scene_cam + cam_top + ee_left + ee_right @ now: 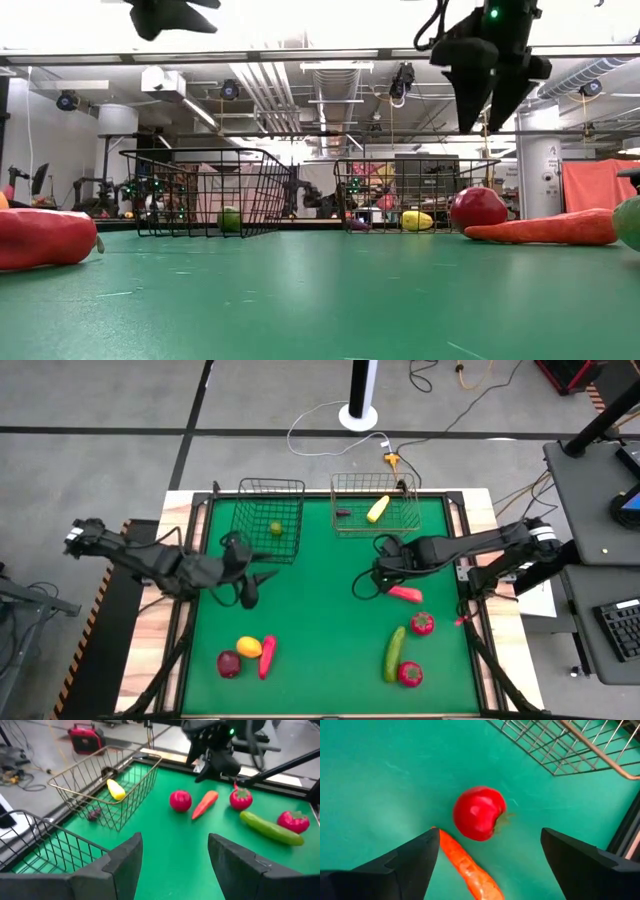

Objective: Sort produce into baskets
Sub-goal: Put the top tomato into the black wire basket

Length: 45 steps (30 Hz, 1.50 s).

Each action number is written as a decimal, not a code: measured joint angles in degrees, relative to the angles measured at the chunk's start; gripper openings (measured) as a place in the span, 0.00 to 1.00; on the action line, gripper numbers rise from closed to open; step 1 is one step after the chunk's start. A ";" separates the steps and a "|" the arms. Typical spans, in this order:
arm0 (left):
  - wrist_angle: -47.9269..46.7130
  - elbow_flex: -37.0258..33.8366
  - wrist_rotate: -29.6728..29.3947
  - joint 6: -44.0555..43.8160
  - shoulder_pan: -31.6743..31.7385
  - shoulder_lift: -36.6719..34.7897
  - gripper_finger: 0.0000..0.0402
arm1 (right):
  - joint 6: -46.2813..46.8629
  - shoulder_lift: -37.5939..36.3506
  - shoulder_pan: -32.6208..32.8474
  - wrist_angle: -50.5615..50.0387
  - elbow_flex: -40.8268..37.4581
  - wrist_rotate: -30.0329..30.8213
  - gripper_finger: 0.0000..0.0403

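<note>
Right end effector (pixel 487 860) spread wide, empty, above red apple (pixel 479 813); left end effector (pixel 172 865) spread, empty.

Grey floor (pixel 100 460), ceiling pipes (pixel 330 85)

Red round fruit (pixel 479 813) beside carrot (pixel 468 866), between open tool (pixel 490 855) fingers.

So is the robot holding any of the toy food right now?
No, nothing is held. The right gripper hangs open above the red apple and carrot. The left gripper is open and empty by the black basket.
</note>
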 joint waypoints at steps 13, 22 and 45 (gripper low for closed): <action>0.00 -0.17 -8.21 -2.06 -7.21 1.83 0.52 | -0.09 1.23 -2.37 9.61 -8.64 -2.03 0.86; 0.00 -0.10 -8.34 -2.06 -7.20 3.49 0.52 | -1.55 1.28 -4.09 19.38 -14.91 -3.19 0.86; 0.02 -0.08 -11.19 -2.08 -7.17 4.59 0.52 | -5.42 1.28 -6.71 33.37 -24.15 -2.84 0.75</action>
